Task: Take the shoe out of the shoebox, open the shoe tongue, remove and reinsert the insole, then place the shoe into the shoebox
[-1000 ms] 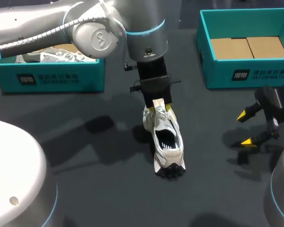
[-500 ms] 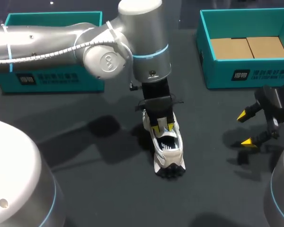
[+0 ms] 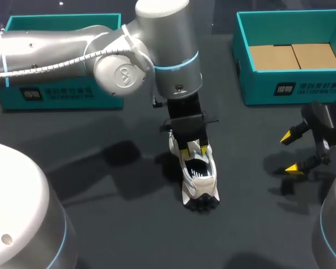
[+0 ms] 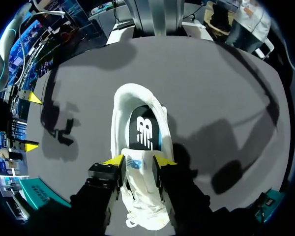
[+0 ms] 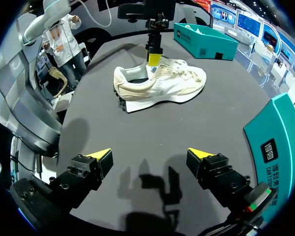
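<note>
**Shoe out of its box, tongue pinched**

The white shoe [image 3: 197, 178] stands at the table's middle, outside both boxes. The left gripper [image 4: 137, 161] clamps the shoe tongue [image 4: 139, 174] from both sides. The right gripper [image 3: 294, 152] hangs wide open near the right edge. The far-right shoebox [image 3: 294, 88] holds brown cardboard [image 3: 294, 56]. I cannot make out what is in the far-left shoebox [image 3: 61, 92].

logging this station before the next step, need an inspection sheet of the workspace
surface: dark table, no spills seen
job's things: shoe upright mid-table, outside both boxes, insole inside; left box partly hidden by the left arm; right box holds cardboard
clutter: nothing seen
claws: left claw shut on the tongue; right claw open, empty
cables: grey cable along the left arm
surroundings: a person beyond the table, display screens
</note>
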### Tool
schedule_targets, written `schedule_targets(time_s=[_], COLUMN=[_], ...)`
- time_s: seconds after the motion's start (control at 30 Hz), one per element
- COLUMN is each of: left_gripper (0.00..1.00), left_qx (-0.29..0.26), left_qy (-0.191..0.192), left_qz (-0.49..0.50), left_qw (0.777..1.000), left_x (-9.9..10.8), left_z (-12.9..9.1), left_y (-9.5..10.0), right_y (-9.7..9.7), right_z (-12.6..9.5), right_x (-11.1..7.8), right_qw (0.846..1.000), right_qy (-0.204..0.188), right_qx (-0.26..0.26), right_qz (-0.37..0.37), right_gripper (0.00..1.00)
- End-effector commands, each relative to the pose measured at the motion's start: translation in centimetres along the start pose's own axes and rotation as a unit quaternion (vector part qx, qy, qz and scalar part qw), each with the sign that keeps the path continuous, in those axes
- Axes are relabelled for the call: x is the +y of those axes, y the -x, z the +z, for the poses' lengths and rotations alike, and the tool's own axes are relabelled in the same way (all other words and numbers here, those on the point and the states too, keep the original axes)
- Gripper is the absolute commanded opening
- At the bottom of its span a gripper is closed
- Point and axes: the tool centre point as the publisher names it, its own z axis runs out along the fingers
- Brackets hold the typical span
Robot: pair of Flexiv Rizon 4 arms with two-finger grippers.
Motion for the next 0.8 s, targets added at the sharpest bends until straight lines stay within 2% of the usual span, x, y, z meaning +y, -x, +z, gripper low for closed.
schedule_targets(time_s=[0.03,0.17,0.43,0.57,0.6,0.63,0.73,0.8], left_gripper=[0.36,0.36,0.40,0.50,0.78,1.00,1.00,1.00], left_qx=[0.004,0.003,-0.013,0.001,-0.002,-0.002,-0.002,-0.002], left_qy=[-0.006,-0.005,0.015,0.014,0.017,0.028,0.121,0.121], left_qz=[-0.004,0.001,-0.012,-0.062,-0.089,-0.130,-0.140,-0.140], left_qw=[1.000,1.000,1.000,0.998,0.996,0.991,0.983,0.983], left_x=[0.5,-0.7,-2.6,-3.6,-3.8,-4.1,-5.3,-5.3], left_z=[3.0,2.1,-3.0,-4.7,-5.0,-5.2,-6.4,-6.4], left_y=[0.3,-0.3,-1.2,-1.0,-0.9,-0.8,-0.9,-0.9], right_y=[-0.1,-0.1,-0.1,-0.1,-0.1,-0.1,-0.1,-0.1], right_z=[0.0,0.0,0.0,0.0,0.0,0.0,0.0,0.0], right_x=[0.0,0.0,0.0,0.0,0.0,0.0,0.0,0.0], right_qw=[1.000,1.000,1.000,1.000,1.000,1.000,1.000,1.000], right_qy=[-0.001,-0.001,-0.001,-0.001,-0.001,-0.001,-0.001,-0.001], right_qx=[0.000,0.000,0.000,0.000,0.000,0.000,0.000,0.000], right_qz=[0.000,0.000,0.000,0.000,0.000,0.000,0.000,0.000], right_gripper=[1.00,1.00,1.00,1.00,1.00,1.00,1.00,1.00])
